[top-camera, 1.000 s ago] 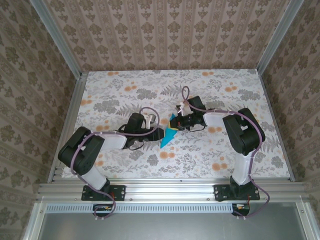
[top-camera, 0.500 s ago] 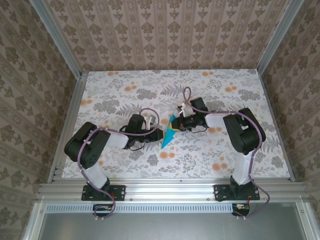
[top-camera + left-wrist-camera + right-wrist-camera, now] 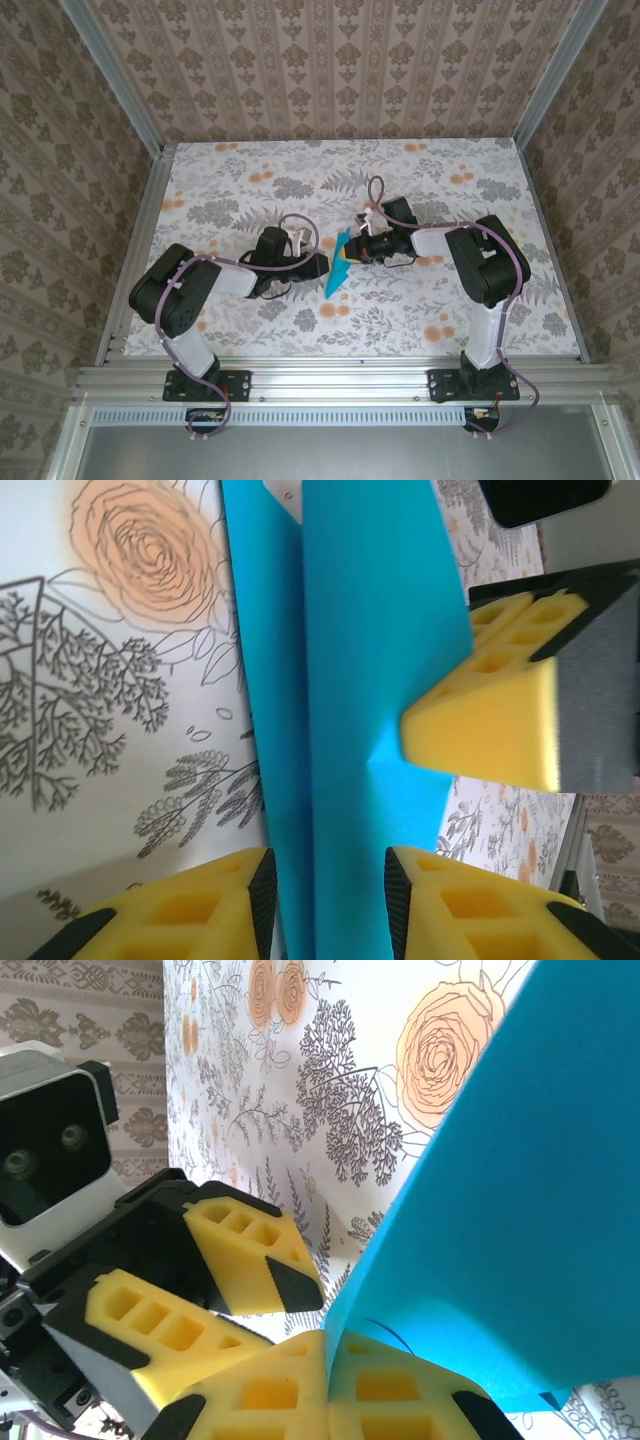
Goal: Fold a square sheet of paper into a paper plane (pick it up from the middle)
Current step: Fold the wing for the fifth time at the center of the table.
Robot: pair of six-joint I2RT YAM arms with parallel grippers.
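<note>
1. Two grippers meet over the middle of the floral table [image 3: 450, 310] in your top view, with the paper plane [image 3: 338, 265] between them. It is a narrow cyan dart whose point aims at the near edge. The left gripper [image 3: 318, 266] sits just left of it and the right gripper [image 3: 353, 248] is at its right side, near the middle of its length. From up here you cannot tell how either pair of jaws stands.

2. Your left wrist view has the paper plane [image 3: 370, 630] running up the frame as a folded strip with a long crease. The left gripper [image 3: 328, 880] has its yellow fingers [image 3: 190, 910] standing apart, one on each side of the strip. You cannot tell whether they press on it. One of the right gripper's fingertips [image 3: 480, 730] rests against the paper from the right.

3. Your right wrist view has the right gripper [image 3: 325, 1380] with its jaws pressed together on the paper plane [image 3: 500, 1210]. The cyan sheet rises from between the pads and fans to the right. The left gripper [image 3: 285, 1320] is close on the left, its fingers slightly parted, near the sheet's edge.
</note>
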